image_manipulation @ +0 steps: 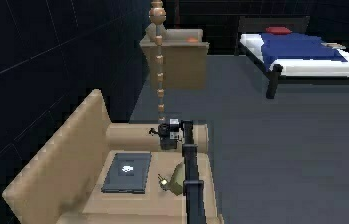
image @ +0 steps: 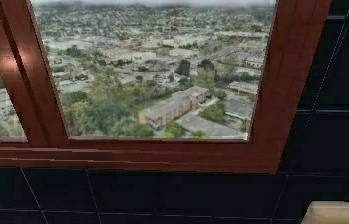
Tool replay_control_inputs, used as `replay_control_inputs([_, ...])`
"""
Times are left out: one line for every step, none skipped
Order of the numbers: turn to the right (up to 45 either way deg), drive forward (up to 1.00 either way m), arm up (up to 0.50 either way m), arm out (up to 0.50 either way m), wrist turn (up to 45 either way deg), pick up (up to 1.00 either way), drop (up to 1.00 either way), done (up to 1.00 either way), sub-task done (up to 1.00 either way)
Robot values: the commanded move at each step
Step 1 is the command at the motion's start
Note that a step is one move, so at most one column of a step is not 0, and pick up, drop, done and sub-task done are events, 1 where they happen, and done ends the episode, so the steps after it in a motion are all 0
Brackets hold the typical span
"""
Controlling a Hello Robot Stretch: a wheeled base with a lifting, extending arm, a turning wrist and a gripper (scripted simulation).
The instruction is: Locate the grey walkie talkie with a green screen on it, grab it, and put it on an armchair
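A wide tan upholstered seat (image_manipulation: 72, 165) stands against the dark wall in the arm side view. My arm (image_manipulation: 192, 185) rises from the bottom edge over its right part. The gripper (image_manipulation: 166, 131) sits at the arm's far end, left of the white marker squares (image_manipulation: 187, 128), over the seat's far armrest. I cannot tell whether it holds anything. A small grey-green thing (image_manipulation: 167, 181) lies on the seat cushion just left of the arm; its shape is too small to name. A second tan armchair (image_manipulation: 180, 58) stands farther out.
A flat dark laptop (image_manipulation: 126, 172) lies on the seat cushion. A beaded wooden lamp pole (image_manipulation: 159, 60) rises beyond the gripper. A bed (image_manipulation: 297, 52) with a blue cover stands at upper right, across bare grey floor. Ahead is a red-framed window (image: 152, 75) in a dark tiled wall.
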Motion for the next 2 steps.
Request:
replay_control_inputs([0.0,0.00,0.00,-0.08,0.0,0.00,0.00,0.00,0.00])
replay_control_inputs([0.0,0.00,0.00,0.00,0.0,0.00,0.00,1.00,0.00])
